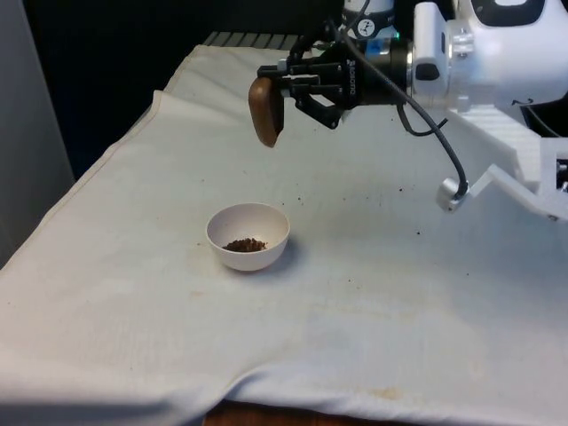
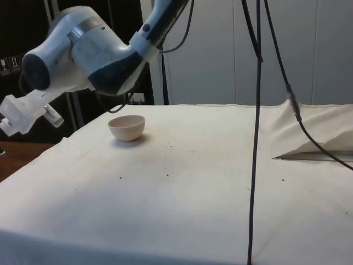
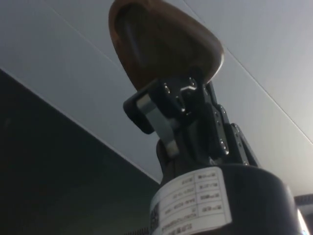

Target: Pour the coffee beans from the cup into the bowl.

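A brown wooden cup hangs in the air above the table, tipped on its side with its mouth turned towards the front view's right. My gripper is shut on its rim, reaching in level from the front view's right. In the wrist view the cup sits at the fingers' tips, its hollow dark. Below and slightly nearer the front edge stands a white bowl with a small heap of coffee beans in it. The bowl also stands on the cloth in the side view.
A few stray dark specks lie on the white cloth. A black cable hangs down across the side view. The cloth is rucked up into a fold at the side view's right.
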`<act>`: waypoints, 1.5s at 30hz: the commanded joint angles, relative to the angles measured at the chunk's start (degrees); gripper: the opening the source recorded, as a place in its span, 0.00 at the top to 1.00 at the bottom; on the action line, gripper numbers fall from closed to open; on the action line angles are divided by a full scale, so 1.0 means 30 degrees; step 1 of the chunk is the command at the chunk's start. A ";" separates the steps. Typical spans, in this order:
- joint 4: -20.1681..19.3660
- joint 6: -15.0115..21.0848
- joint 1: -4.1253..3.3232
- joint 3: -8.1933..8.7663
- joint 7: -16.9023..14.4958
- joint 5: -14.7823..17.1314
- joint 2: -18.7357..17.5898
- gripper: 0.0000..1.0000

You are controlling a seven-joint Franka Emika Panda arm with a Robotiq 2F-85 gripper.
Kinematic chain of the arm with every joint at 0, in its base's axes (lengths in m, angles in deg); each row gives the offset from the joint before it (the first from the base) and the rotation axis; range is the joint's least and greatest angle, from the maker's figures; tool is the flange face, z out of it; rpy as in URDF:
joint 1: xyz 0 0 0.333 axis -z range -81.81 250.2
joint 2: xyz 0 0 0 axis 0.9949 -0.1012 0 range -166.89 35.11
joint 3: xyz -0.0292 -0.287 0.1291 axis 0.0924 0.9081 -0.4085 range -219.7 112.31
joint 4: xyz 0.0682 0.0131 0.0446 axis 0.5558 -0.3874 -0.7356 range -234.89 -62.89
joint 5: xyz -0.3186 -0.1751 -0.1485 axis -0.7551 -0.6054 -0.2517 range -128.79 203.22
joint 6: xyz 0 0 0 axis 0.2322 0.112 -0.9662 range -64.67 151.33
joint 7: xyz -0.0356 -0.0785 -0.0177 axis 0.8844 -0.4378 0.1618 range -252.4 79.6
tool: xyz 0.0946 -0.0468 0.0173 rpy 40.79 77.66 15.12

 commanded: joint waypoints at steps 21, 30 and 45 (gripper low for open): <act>-0.0821 0.0535 0.0420 -0.0172 0.0573 0.2731 0.1318 1.00; -0.1146 0.0802 0.0573 -0.0191 0.0840 0.3782 0.1719 1.00; -0.1566 0.1184 0.0668 -0.0191 0.1451 0.5634 0.2101 1.00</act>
